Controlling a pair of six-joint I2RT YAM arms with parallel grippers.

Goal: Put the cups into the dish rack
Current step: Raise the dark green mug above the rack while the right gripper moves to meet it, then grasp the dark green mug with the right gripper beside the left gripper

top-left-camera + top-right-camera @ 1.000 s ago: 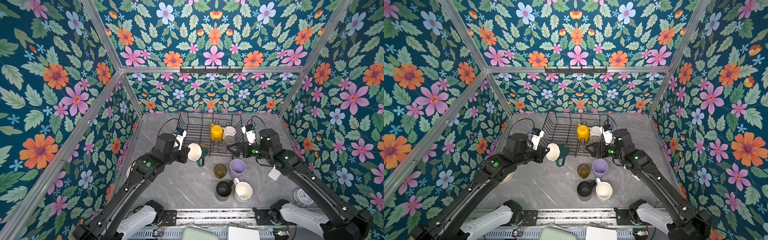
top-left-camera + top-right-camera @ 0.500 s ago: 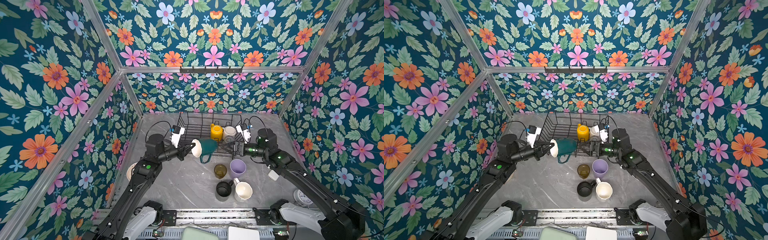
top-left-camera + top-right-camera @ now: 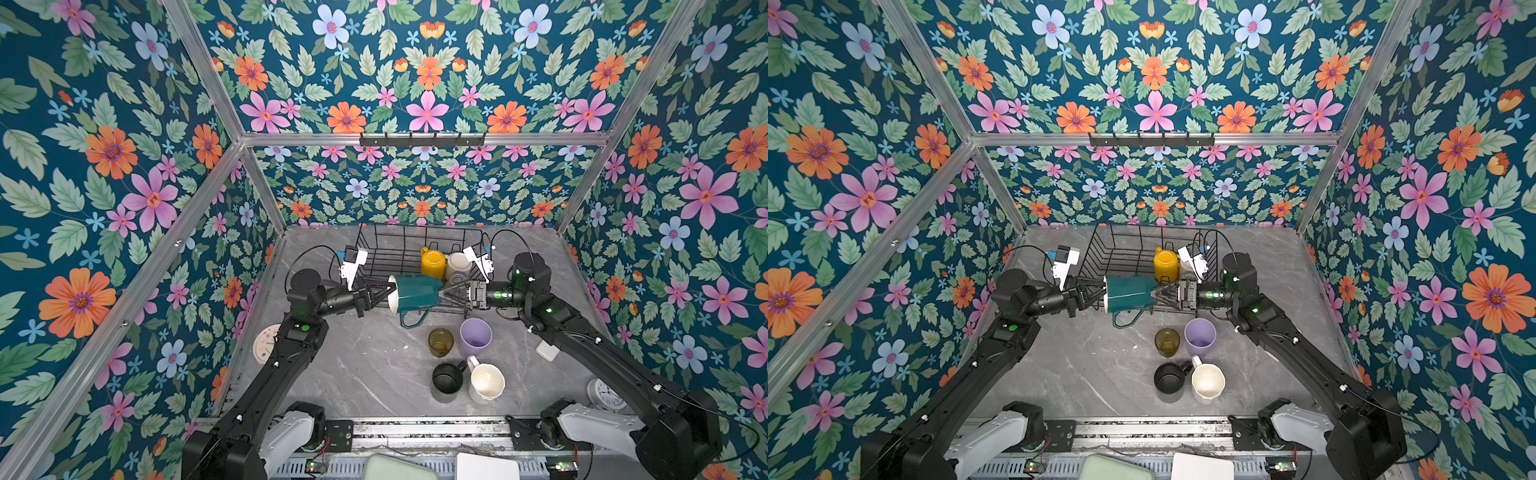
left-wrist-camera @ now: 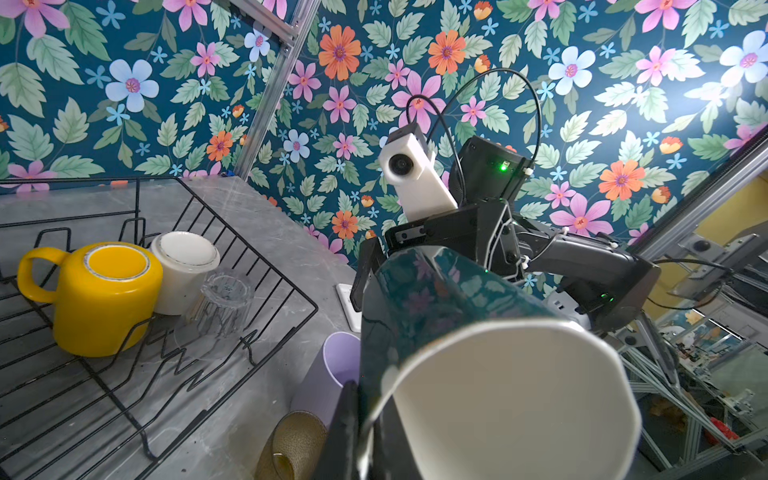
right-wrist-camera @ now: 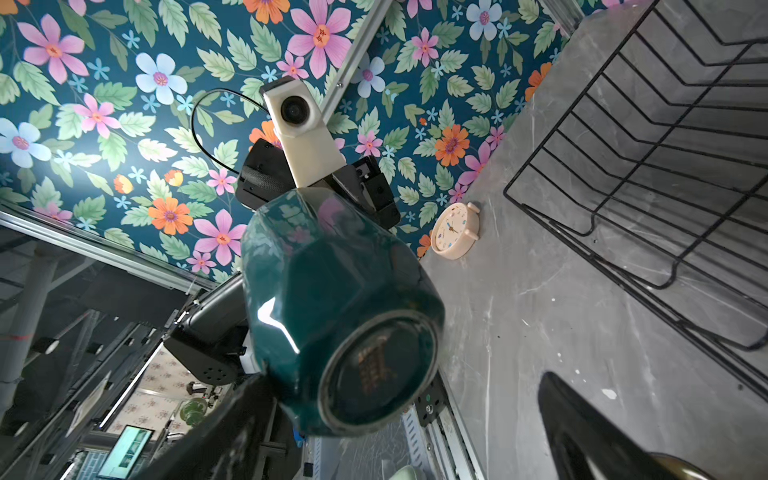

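The left gripper (image 3: 384,293) is clamped on the rim of the dark-green mug (image 3: 417,293), holding it on its side in the air at the near edge of the dish rack (image 3: 386,253), mouth toward the left arm. The right gripper (image 3: 445,294) faces the mug's base with its jaws spread wide to either side of it; whether they touch the mug cannot be told. Inside the rack, at its right end, the yellow mug (image 3: 433,262), an upturned white mug (image 3: 458,264) and the clear glass (image 4: 224,303) stand mouth down, close together. On the grey table (image 3: 374,374) in front, the amber glass (image 3: 440,341), lilac tumbler (image 3: 475,336), black mug (image 3: 447,377) and cream-white mug (image 3: 485,383) stand upright.
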